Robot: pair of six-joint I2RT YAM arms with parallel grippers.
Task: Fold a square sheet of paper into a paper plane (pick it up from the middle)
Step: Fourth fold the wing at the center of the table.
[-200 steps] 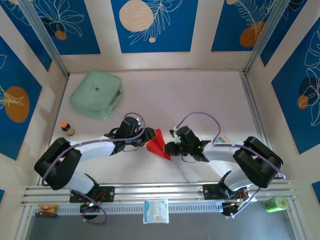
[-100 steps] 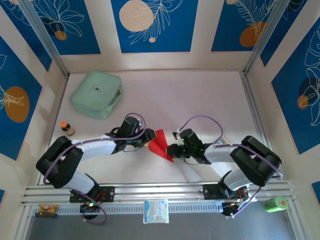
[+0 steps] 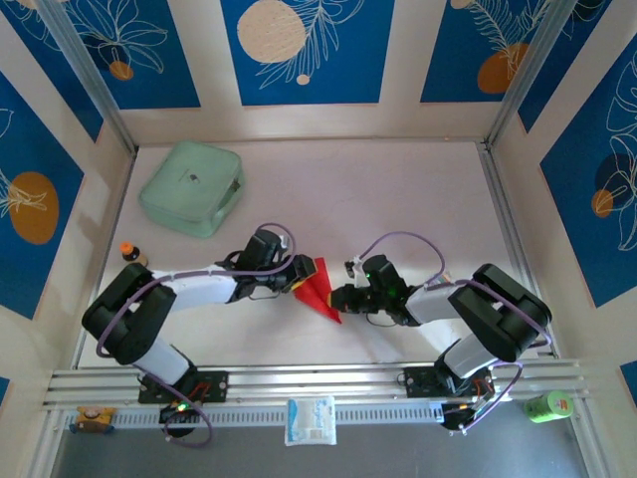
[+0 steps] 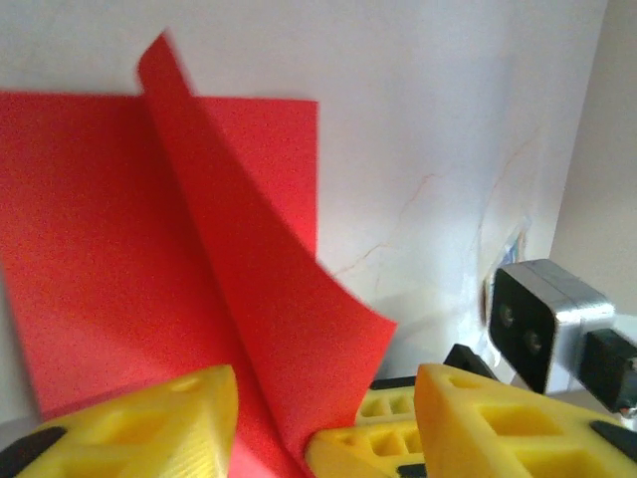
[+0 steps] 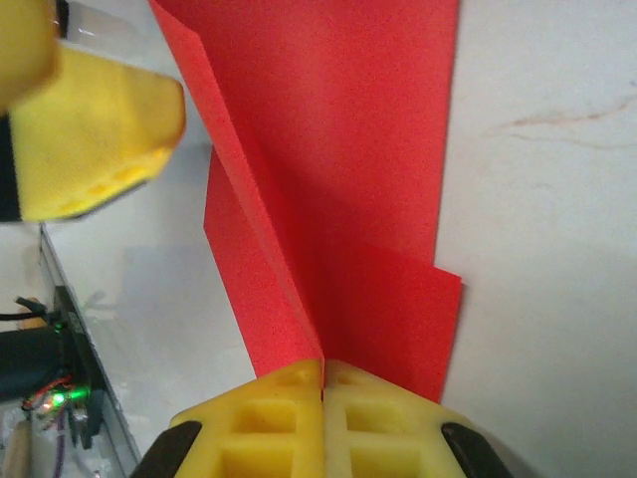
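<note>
White tabletop [image 3: 398,189], faintly scratched, was boxed by beige walls with blue leaf-print panels [image 3: 309,50]. One square sheet of paper [image 3: 318,289], thin matte red, lay mid-table between the grippers, one flap curled up. One rounded mint-green case [image 3: 192,187]; one orange-capped bottle [image 3: 133,256]; one white packet [image 3: 311,419]. Right gripper [image 5: 323,373] pinched tight on paper's crease. Left gripper [image 4: 320,383] stood wide apart astride flap, clamped nothing.

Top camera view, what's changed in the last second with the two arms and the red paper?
Both arms' elbows drew in toward the middle, and the left gripper edged slightly right, closer to the creased bright red paper sheet. The right gripper stayed shut on that sheet; nothing was let go. The sheet and the mint-green rounded case stayed put.
</note>
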